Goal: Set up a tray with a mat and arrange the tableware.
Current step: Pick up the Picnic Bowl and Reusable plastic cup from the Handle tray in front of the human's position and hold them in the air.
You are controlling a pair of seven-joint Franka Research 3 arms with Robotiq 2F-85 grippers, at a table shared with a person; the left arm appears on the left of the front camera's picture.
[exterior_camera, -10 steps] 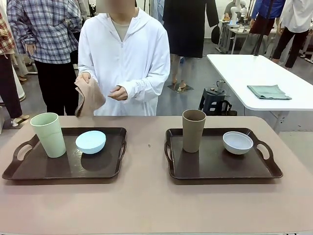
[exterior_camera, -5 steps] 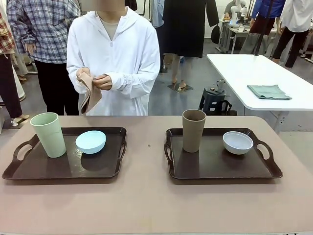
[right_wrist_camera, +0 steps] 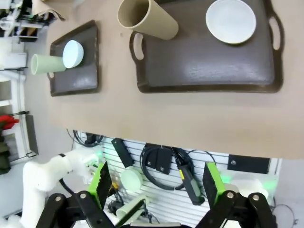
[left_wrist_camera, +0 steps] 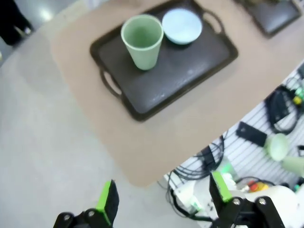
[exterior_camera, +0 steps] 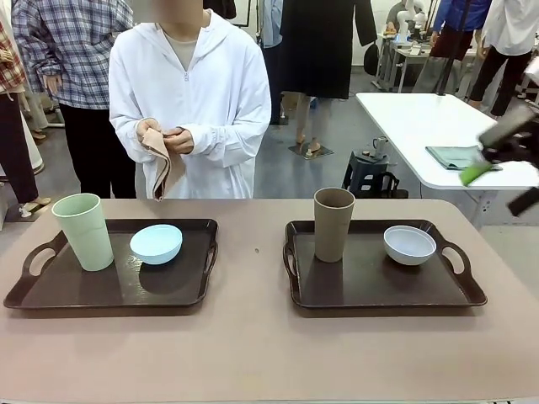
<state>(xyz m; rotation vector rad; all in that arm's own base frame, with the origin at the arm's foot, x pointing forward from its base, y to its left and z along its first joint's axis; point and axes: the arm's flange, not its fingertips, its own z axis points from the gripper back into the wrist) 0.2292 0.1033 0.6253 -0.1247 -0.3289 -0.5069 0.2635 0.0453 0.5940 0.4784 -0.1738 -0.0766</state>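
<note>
Two dark brown trays lie on the table. The left tray [exterior_camera: 50, 290] carries a pale green cup [exterior_camera: 82, 231] and a light blue bowl [exterior_camera: 157, 243]. On the right tray [exterior_camera: 370, 286] stand a tan-brown cup [exterior_camera: 333, 224] and a white bowl [exterior_camera: 410, 245]. Behind the table a person holds a folded tan mat [exterior_camera: 160, 164] in both hands. My right gripper [exterior_camera: 501, 185] hangs open and blurred at the right edge, high above that tray [right_wrist_camera: 204, 61]. My left gripper [left_wrist_camera: 164, 197] is open, high off the table's corner, looking down on the green cup [left_wrist_camera: 142, 40] and blue bowl [left_wrist_camera: 182, 26].
A white side table [exterior_camera: 421, 118] with a folded green cloth [exterior_camera: 446, 156] stands at the back right. Several mannequins stand behind the person. Cables and the robot's base [right_wrist_camera: 156, 166] lie below the table's near edge. Bare tabletop [exterior_camera: 253, 345] runs between and in front of the trays.
The person has shifted toward picture left and brought both hands onto the mat. My right gripper has come into the front view at the right edge.
</note>
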